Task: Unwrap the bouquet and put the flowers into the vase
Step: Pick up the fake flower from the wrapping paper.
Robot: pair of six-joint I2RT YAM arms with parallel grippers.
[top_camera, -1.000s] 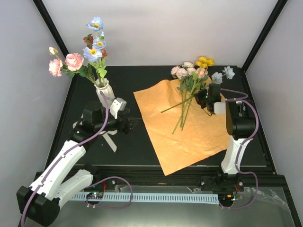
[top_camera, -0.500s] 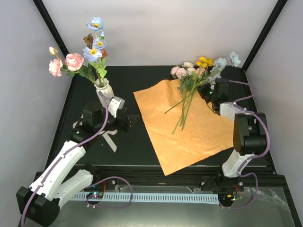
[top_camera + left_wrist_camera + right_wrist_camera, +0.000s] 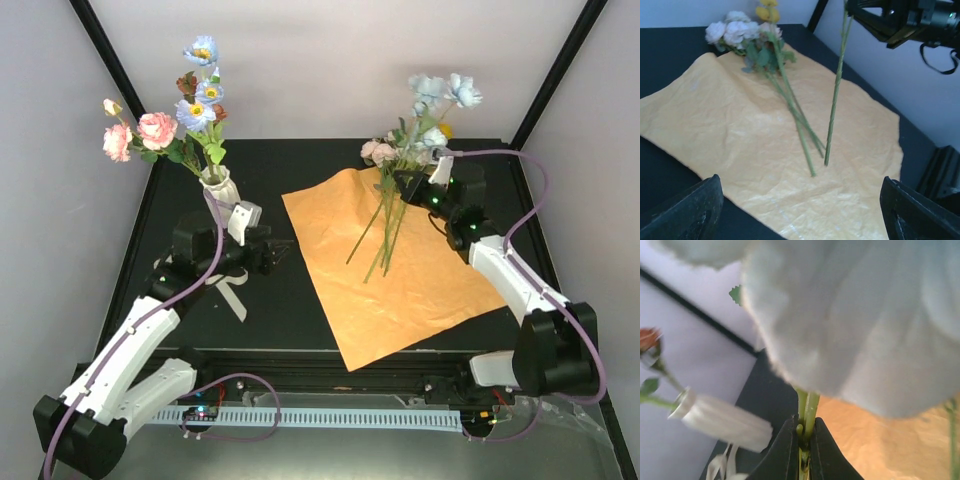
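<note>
Vase (image 3: 218, 190) stands upright at the far left with pink and blue blooms in it. Over on the right, the right gripper (image 3: 412, 186) is clamped tight on the green stem of a pale-blue flower (image 3: 440, 92). The stem is steeply upright, blooms high, cut end down over the orange paper (image 3: 420, 290). The other flowers (image 3: 742, 32) lie flat on that sheet, heads far, stems running near. Left gripper (image 3: 282, 256) hangs just near of the vase, jaws spread wide, holding nothing.
</note>
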